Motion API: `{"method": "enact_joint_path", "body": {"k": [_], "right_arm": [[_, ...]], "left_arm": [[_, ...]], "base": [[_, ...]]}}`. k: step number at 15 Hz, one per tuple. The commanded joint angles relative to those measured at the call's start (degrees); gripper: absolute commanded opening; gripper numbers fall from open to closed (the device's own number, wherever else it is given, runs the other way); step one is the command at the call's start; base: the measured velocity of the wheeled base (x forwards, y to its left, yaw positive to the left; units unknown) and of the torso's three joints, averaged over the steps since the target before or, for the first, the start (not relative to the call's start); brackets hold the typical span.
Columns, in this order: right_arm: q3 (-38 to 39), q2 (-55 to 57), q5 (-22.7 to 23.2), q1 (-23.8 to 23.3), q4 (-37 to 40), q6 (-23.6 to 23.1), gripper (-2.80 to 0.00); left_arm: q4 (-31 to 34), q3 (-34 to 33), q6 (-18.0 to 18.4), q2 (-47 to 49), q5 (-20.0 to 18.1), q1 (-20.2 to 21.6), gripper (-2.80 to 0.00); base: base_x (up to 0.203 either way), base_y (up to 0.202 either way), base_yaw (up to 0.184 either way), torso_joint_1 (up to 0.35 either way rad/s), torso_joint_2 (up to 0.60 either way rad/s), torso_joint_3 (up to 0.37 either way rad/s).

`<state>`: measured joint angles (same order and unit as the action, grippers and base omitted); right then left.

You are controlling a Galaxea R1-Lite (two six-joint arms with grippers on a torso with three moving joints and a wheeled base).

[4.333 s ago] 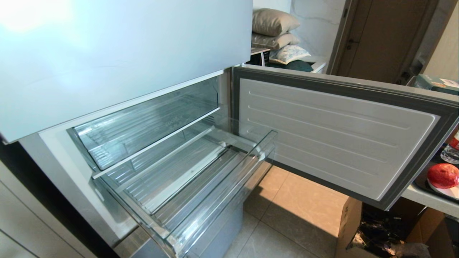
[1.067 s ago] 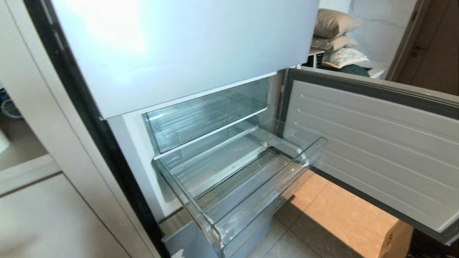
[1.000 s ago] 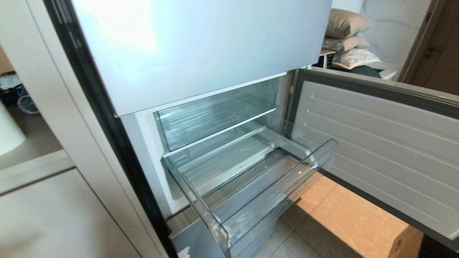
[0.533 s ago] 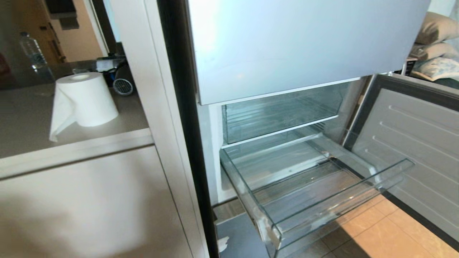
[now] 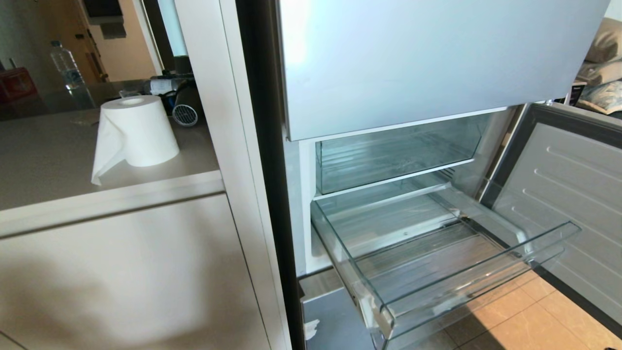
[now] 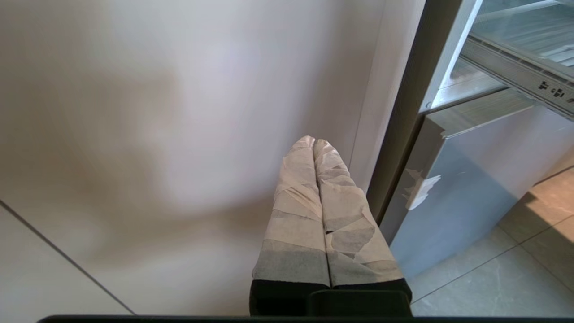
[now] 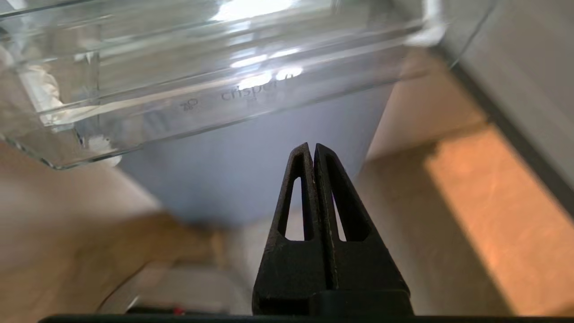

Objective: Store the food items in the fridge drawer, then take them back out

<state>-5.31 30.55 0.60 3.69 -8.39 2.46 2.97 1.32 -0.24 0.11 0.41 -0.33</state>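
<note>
The fridge drawer (image 5: 466,296) stands pulled out and empty, with clear walls, a ribbed bottom and torn white tape at its front left corner. The food items are out of view. Neither arm shows in the head view. In the right wrist view my right gripper (image 7: 313,147) is shut on nothing, low in front of the fridge drawer's front wall (image 7: 224,89), which bears the word "crisper". My left gripper (image 6: 314,142), its fingers wrapped in pale tape, is shut and empty. It hangs before a white cabinet panel beside the fridge's lower silver-blue panel (image 6: 484,179).
Above the drawer sits a second clear bin (image 5: 398,150). The fridge door (image 5: 573,194) stands open to the right over tiled floor (image 5: 534,321). Left of the fridge, a counter (image 5: 48,170) carries a paper roll (image 5: 138,129) and a water bottle (image 5: 65,63).
The whole head view has swung left: the fridge and drawer slid right in the picture, and the counter with the paper roll came into view. The drawer itself stays pulled out.
</note>
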Motion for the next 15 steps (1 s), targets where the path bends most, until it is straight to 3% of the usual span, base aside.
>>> {"method": "enact_joint_path", "body": {"k": [1, 7, 10, 13, 15], "right_arm": [[-4.17, 23.06, 0.09, 2.25, -1.21, 2.44, -2.80], [-20.30, 59.73, 2.63, 7.00, -7.64, 9.50, -2.80], [-28.06, 68.16, 3.27, 7.72, -13.05, 10.55, -2.80], [-34.61, 72.12, 4.49, 9.07, -25.21, 11.62, -2.80], [-35.81, 74.39, 4.51, 10.84, -28.78, 12.61, -2.80]], "left_arm": [[0.01, 0.00, -0.02, -0.02, 0.02, -0.02, -2.80], [0.01, 0.00, -0.02, -0.02, 0.06, -0.02, -2.80], [0.01, 0.00, -0.02, -0.02, 0.02, -0.02, -2.80], [0.01, 0.00, -0.02, -0.02, 0.02, -0.02, -2.80], [0.01, 0.00, -0.02, -0.02, 0.07, -0.02, -2.80]], "base": [[0.000, 0.000, 0.000, 0.000, 0.00, 0.000], [0.000, 0.000, 0.000, 0.000, 0.00, 0.000], [0.000, 0.000, 0.000, 0.000, 0.00, 0.000], [0.000, 0.000, 0.000, 0.000, 0.00, 0.000], [0.000, 0.000, 0.000, 0.000, 0.00, 0.000]]}}
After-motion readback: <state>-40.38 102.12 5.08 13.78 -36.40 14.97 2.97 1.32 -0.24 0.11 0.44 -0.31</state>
